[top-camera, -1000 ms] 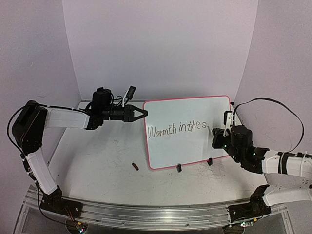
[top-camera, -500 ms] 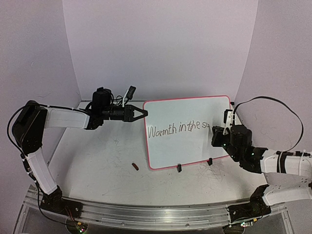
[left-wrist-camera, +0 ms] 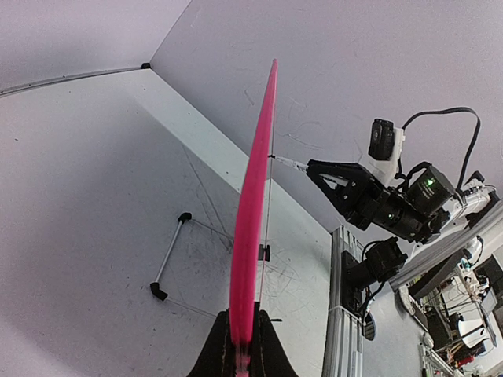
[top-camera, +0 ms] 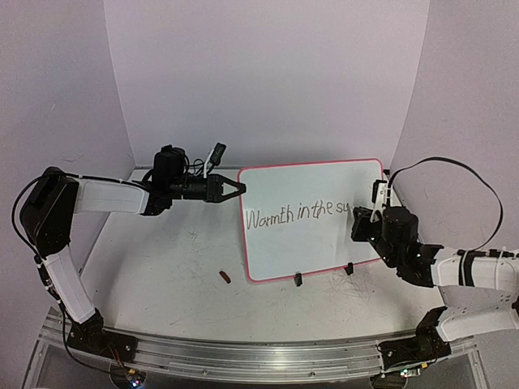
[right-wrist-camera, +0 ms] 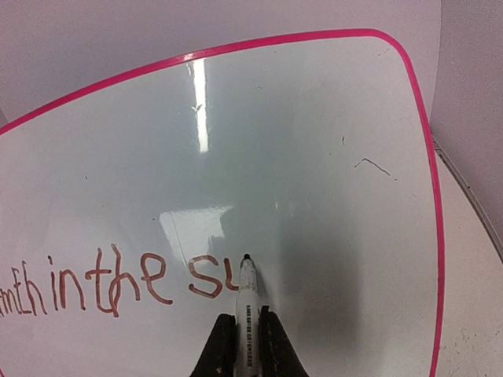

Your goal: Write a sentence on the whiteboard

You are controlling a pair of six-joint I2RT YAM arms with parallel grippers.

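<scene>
One small reddish-brown piece (top-camera: pixel 225 276) on table (top-camera: pixel 162 275), left of two black clip feet (top-camera: pixel 298 279). One right gripper (right-wrist-camera: pixel 247 318) clenched on one marker (right-wrist-camera: pixel 247 290), tip by "su". One whiteboard (top-camera: pixel 316 243) upright mid-table, left edge pinched in one left gripper (left-wrist-camera: pixel 245 334).

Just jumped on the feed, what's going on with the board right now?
The left gripper is shut on the upper left edge of the whiteboard, steadying it upright. The right gripper is shut on a marker, its tip on the board at the end of the writing, which reads "Warmth in the su", so the sentence looks unfinished. A small reddish piece, maybe the cap, lies on the table left of the board.
</scene>
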